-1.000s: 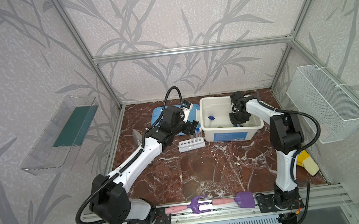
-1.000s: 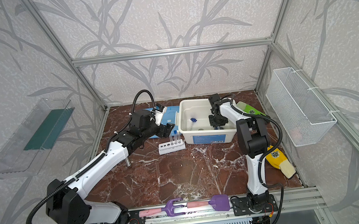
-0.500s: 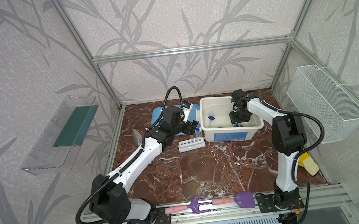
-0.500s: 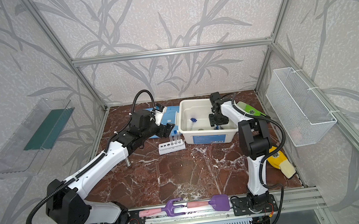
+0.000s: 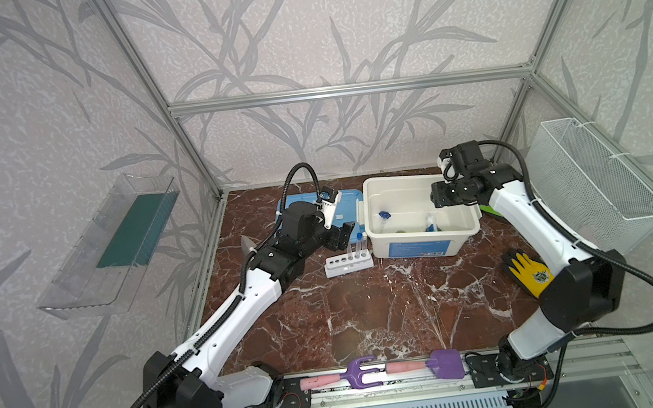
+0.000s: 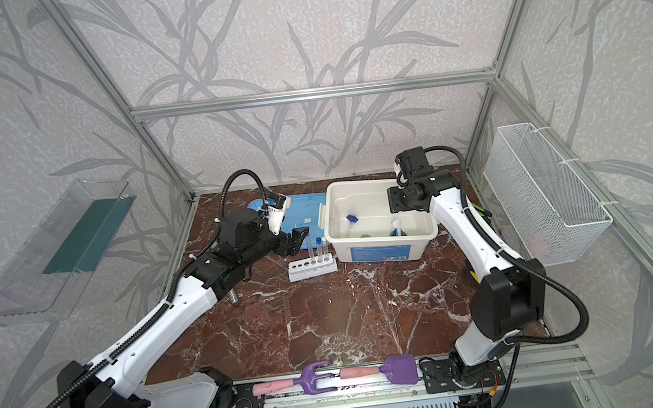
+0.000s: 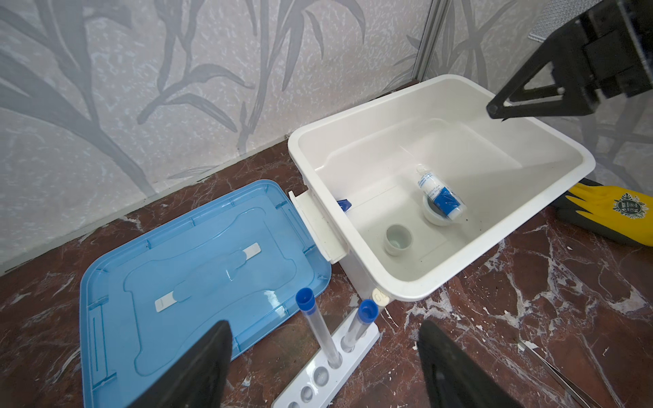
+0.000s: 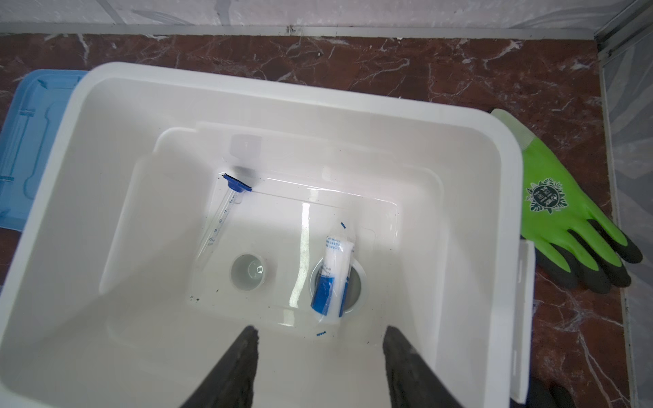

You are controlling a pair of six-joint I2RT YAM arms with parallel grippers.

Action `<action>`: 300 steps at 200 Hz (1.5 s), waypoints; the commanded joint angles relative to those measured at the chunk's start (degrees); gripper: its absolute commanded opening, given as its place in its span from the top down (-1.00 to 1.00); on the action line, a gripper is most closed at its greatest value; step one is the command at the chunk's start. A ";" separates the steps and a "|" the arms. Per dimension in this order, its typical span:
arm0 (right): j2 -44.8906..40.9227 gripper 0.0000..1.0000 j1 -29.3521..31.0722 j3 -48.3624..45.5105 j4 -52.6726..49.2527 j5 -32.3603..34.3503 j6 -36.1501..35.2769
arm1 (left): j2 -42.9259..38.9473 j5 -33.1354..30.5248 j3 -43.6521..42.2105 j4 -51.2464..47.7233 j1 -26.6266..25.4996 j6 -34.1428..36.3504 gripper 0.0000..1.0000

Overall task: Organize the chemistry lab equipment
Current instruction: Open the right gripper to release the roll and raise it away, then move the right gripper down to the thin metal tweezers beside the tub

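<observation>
Fingers (image 7: 201, 367) stand spread and empty on the left gripper (image 7: 325, 328) and right gripper (image 8: 320, 332) alike, and the left, hovering askew beside the upright test tubes (image 7: 357, 330), could topple their rack (image 7: 328, 379)

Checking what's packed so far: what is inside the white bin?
Inside: a small white cup, a blue-labelled bottle lying across a white bowl, and a clear blue-capped tube against the wall. The bottle covers the bowl's inside.

Marble tabletop (image 5: 370, 313) carries white tub (image 5: 424, 236), blue lid (image 5: 348, 206), white rack (image 5: 348, 265), yellow glove (image 5: 529, 274).
</observation>
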 commanded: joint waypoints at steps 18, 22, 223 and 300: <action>-9.16 -0.10 3.47 -5.16 -2.46 -0.95 -0.93 | -3.32 1.98 -3.60 1.16 -0.21 -1.43 -0.65; -10.10 -0.10 4.24 -5.96 -2.71 -0.40 -1.24 | -3.57 1.99 -3.96 1.07 -0.20 -1.43 -0.65; -20.38 0.18 22.44 -43.50 6.85 0.02 13.23 | -7.77 5.60 -10.99 0.14 0.45 -0.56 -0.66; -10.80 0.32 23.56 -44.75 7.43 1.06 13.74 | -7.24 5.63 -12.20 1.61 1.44 -0.73 -0.66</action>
